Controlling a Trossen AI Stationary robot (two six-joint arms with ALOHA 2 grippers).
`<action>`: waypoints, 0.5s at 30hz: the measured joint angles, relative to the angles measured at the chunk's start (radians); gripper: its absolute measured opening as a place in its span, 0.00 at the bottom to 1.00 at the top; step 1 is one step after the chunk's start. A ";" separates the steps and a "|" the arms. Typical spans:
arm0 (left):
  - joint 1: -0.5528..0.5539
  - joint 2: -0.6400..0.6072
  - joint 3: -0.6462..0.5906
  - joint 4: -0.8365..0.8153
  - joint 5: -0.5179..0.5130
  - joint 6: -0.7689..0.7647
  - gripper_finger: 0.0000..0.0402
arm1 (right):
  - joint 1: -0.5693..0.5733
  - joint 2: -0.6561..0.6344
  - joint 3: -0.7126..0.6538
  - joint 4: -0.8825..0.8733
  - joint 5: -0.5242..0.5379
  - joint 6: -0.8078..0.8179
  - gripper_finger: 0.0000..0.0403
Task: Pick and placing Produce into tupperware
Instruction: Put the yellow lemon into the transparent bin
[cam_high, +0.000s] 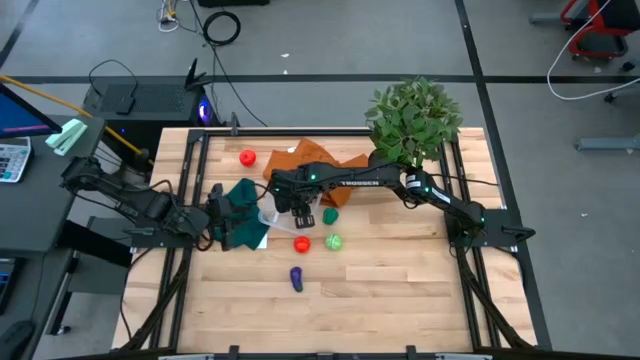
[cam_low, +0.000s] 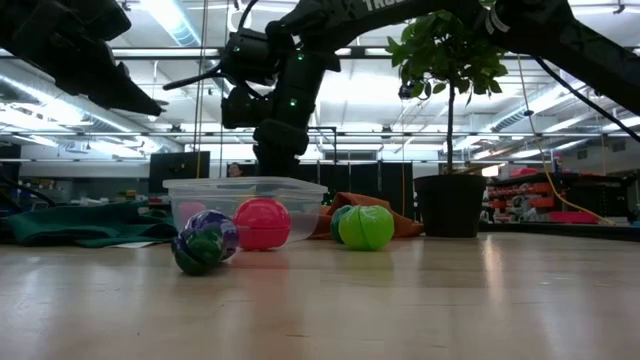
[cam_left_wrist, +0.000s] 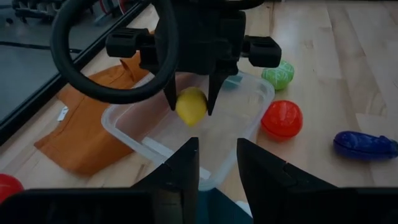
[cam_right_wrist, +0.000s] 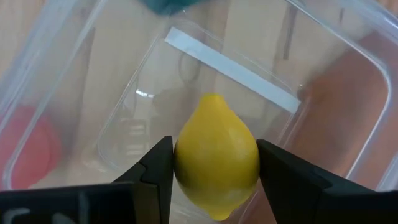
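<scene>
Jaws of the right gripper (cam_right_wrist: 214, 165) clamp a yellow toy lemon (cam_right_wrist: 216, 163) above the clear tupperware (cam_left_wrist: 143, 127); left gripper (cam_left_wrist: 217, 163) jaws stand slightly apart, empty, at the tupperware's 9 o'clock.

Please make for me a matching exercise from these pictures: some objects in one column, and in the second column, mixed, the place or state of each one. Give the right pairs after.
Things:
1. lemon
2. clear box
3. purple toy
4. orange cloth

Places or states:
A. lies alone on the bare wood, nearest the table's front edge
B. held between the fingers of the right pincer, above the box
C. spread flat on the table beside the box
D. stands on the table under the right pincer, nothing seen inside it

Pairs: 1-B, 2-D, 3-A, 4-C
</scene>
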 joint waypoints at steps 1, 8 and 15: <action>0.000 0.000 0.000 0.000 0.000 0.000 0.28 | 0.000 0.000 0.000 0.001 0.000 0.000 0.39; 0.000 0.000 0.000 -0.002 0.000 -0.003 0.29 | 0.000 0.000 0.000 0.004 0.000 0.000 0.39; 0.000 0.000 0.000 -0.002 0.000 -0.005 0.28 | 0.000 0.000 0.000 -0.001 0.000 0.022 0.39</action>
